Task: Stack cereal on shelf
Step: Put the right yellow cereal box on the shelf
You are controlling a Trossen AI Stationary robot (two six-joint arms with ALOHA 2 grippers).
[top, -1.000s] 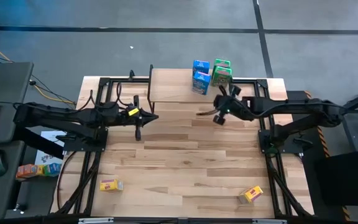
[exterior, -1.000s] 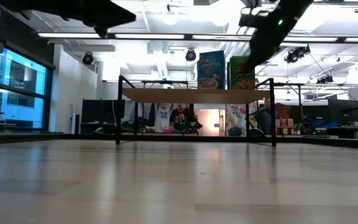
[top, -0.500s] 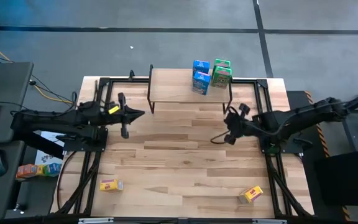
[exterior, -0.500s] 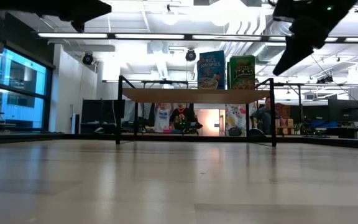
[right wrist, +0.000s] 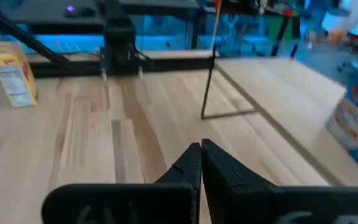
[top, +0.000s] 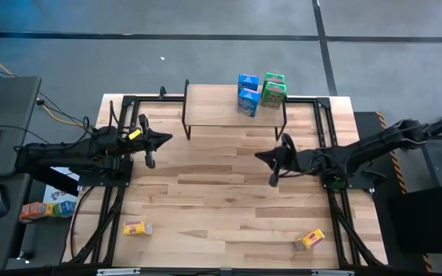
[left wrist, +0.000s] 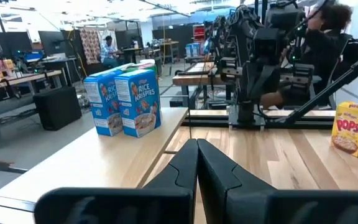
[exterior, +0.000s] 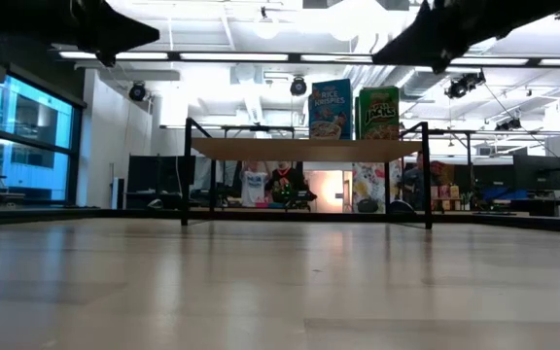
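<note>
You see a pale wood shelf [top: 217, 103] on thin black metal legs, glossy printed-card cereal boxes [top: 248, 93], and a smooth plank tabletop [top: 221, 207].

**A robotics lab, open-plan**

Fluorescent strips [exterior: 115, 55] lit a wide room of workbenches [left wrist: 17, 78] and monitors [exterior: 538, 170]. More robot arms [left wrist: 253, 50] stood on frames beyond the plank table [top: 229, 207], with people [left wrist: 109, 46] seated among them.

Six cereal boxes are on the shelf and table: two blue boxes [top: 247, 93] and two green boxes [top: 273, 90] on the one shelf [top: 213, 106], and two yellow boxes, one [top: 136, 228] near the table's front left and one [top: 311, 239] near its front right. Two arms hang over the table [top: 221, 199], each with one gripper
</note>
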